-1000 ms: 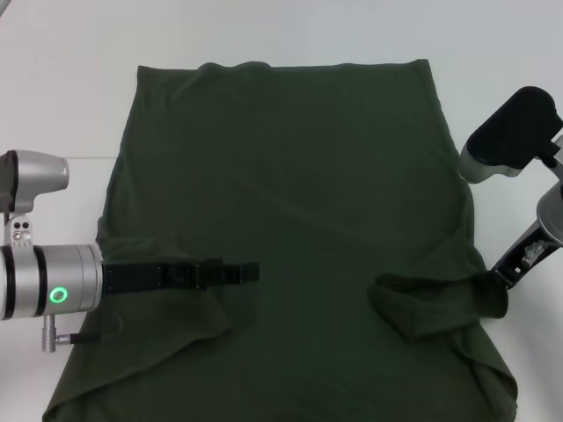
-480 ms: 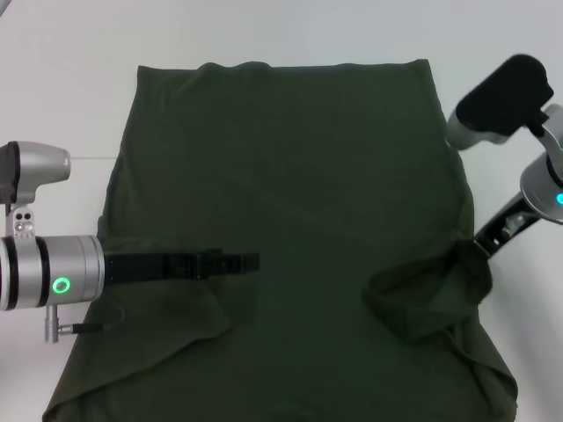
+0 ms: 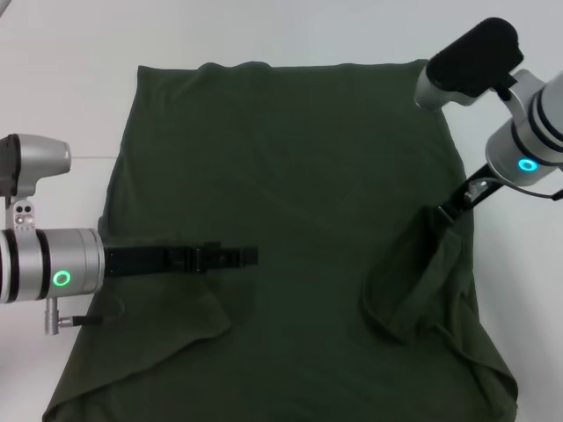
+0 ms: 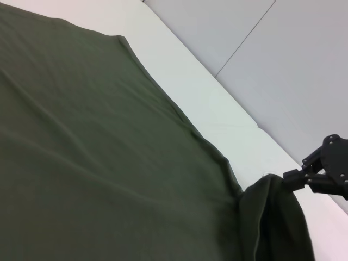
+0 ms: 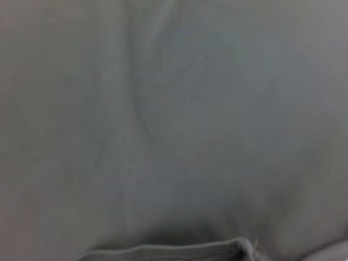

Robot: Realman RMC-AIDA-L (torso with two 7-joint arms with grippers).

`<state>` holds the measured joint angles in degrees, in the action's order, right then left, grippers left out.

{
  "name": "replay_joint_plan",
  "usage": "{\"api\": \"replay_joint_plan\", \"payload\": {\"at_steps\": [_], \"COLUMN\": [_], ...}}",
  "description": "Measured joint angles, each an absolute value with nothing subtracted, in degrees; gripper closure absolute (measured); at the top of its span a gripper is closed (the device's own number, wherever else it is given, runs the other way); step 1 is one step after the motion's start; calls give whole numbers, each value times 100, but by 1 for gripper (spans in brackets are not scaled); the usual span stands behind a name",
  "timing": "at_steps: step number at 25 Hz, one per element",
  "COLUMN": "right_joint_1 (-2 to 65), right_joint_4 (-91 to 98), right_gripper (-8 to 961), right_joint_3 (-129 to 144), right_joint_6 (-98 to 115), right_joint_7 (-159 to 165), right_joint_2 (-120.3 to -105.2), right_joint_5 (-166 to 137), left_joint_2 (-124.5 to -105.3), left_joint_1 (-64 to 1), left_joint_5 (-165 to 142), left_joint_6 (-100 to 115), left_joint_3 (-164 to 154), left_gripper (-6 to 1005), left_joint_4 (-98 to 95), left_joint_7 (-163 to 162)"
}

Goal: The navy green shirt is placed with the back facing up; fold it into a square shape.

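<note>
The right gripper point(image 3: 447, 209) is pinching the navy green shirt point(image 3: 281, 176) at its right edge, lifting a fold; the left gripper point(image 3: 246, 256) is lying on it, opening untellable.

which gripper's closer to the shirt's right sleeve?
Right. The right gripper is pinching the sleeve and lifting it; the left gripper lies across the shirt, on its left half.

A plain white table point(image 3: 70, 97) filled the head view, its bare surface showing along the far edge and down both sides, evenly lit with only soft shadows. In the left wrist view the table's far edge point(image 4: 255, 128) ran diagonally, and beyond it lay a pale grey floor point(image 4: 304, 70) crossed by one thin dark seam line point(image 4: 247, 38)
</note>
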<state>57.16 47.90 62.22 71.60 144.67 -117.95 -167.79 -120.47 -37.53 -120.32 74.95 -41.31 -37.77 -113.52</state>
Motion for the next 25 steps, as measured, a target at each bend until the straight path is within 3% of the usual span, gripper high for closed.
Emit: {"api": "replay_joint_plan", "payload": {"at_steps": [7, 17, 21, 23, 25], "right_joint_1": [5866, 5973, 5880, 5663, 5412], "right_joint_4": [4685, 4574, 4996, 5349, 5569], "right_gripper": [949, 949, 893, 866, 838], "right_joint_3": [6166, 5982, 5411, 5075, 4733], "right_joint_6": [6966, 6665, 6795, 7067, 7482], "right_joint_7": [14580, 14603, 14597, 14473, 14423], "right_joint_2": [-11737, -11799, -11790, -11717, -11517], "right_joint_5": [-16745, -16738, -16366, -15688, -14935], "left_joint_2": [-12041, -12041, -12044, -12035, -12009], "left_joint_1": [-3763, -3732, -3687, -3661, -3593], "left_joint_5": [-12032, -12032, -12022, -11999, -11990], "left_joint_6": [7526, 7594, 7840, 8080, 8335], "left_joint_3": [-4131, -4130, -3917, -3678, -3452], "left_gripper": [114, 115, 112, 109, 106], "left_joint_4": [-3799, -3944, -4197, -4336, -4527], "left_joint_7": [-11343, -11343, -11347, -11350, -11429]}}
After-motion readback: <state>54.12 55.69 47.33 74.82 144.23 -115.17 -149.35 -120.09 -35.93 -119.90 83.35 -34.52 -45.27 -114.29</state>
